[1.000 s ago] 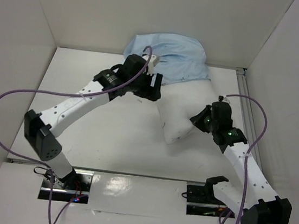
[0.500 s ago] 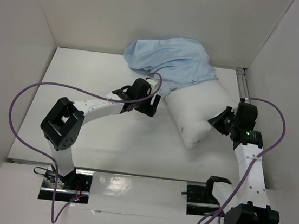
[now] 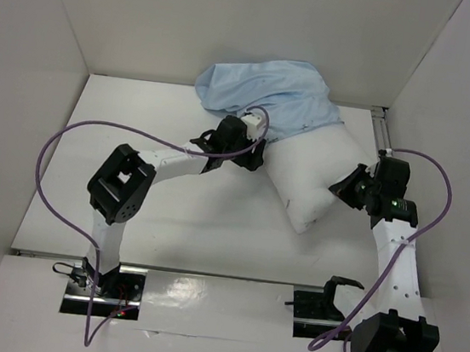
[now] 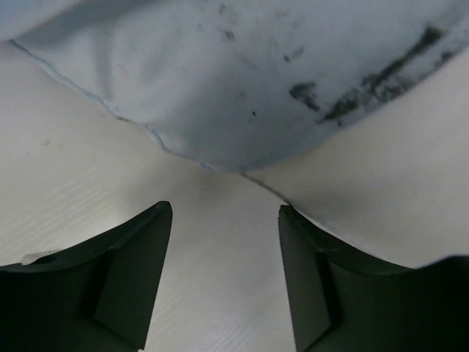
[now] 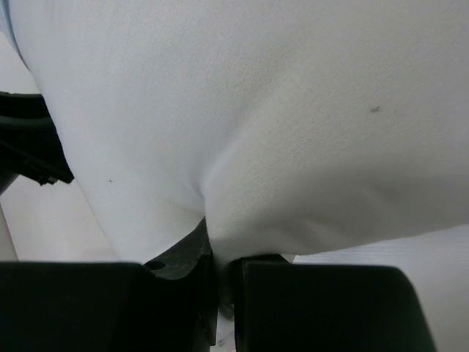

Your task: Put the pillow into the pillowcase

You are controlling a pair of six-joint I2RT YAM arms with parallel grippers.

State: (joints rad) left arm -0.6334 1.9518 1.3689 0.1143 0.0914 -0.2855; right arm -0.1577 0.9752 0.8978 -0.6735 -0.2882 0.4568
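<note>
The white pillow (image 3: 308, 172) lies slanted right of the table's middle, its far end tucked at the mouth of the light blue pillowcase (image 3: 267, 90), which is bunched against the back wall. My left gripper (image 3: 250, 156) hovers low over the table at the pillow's left side. It is open with only bare table between its fingers, and the pillowcase hem (image 4: 242, 81) and the pillow (image 4: 396, 191) lie just ahead of it. My left gripper (image 4: 223, 220) holds nothing. My right gripper (image 3: 345, 187) is at the pillow's right edge, shut on a pinch of pillow fabric (image 5: 293, 110); my right gripper (image 5: 223, 271) shows cloth squeezed between its fingers.
White walls enclose the table on three sides. A metal rail (image 3: 383, 134) runs along the back right edge. Purple cables (image 3: 57, 154) loop off both arms. The left arm's elbow (image 3: 118, 187) is folded up over the left half of the table (image 3: 203, 224).
The right gripper has carried the pillow right. The left arm folded back and its gripper dropped from the pillowcase to just above the table beside the pillow.
</note>
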